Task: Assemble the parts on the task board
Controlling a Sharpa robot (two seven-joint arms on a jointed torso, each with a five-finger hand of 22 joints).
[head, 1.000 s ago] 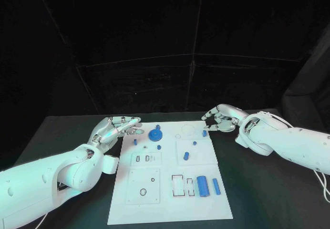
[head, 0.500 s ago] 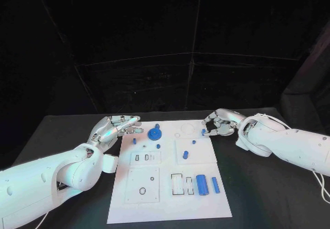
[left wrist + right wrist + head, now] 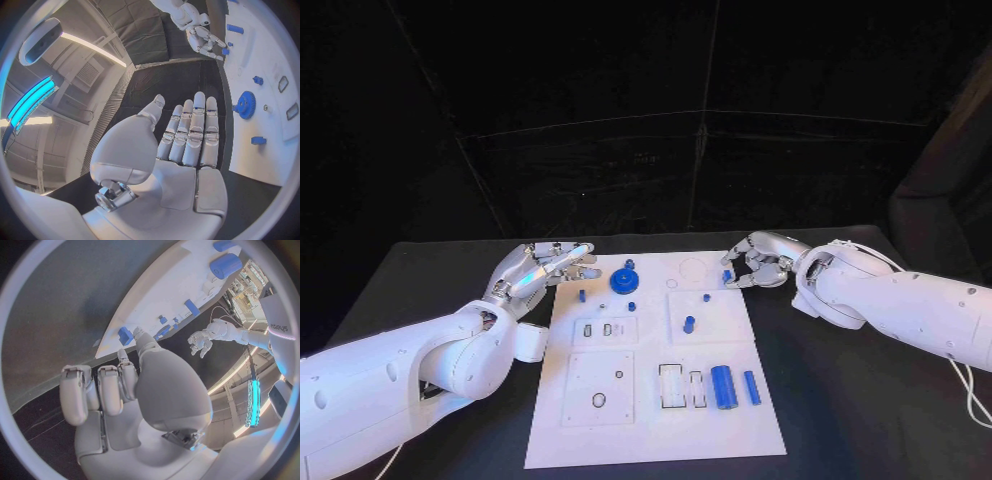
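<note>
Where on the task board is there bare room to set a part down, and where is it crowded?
The near strip of the task board, below the cutouts and the large blue cylinder, is bare. So is the near-left margin beside the square panel. The far end is crowded: the blue gear, small blue pegs, the left hand and right hand at either corner.

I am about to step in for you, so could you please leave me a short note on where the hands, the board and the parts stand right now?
Left hand: open, fingers straight, beside the task board's far left corner, holding nothing.
Right hand: fingers curled at the far right edge, at a small blue piece; whether it is gripped, I cannot tell.
On the board: blue gear at the far end, blue cylinder and slimmer blue bar lying loose near the front.
Left to do: several slots look empty; the loose parts need seating.
</note>
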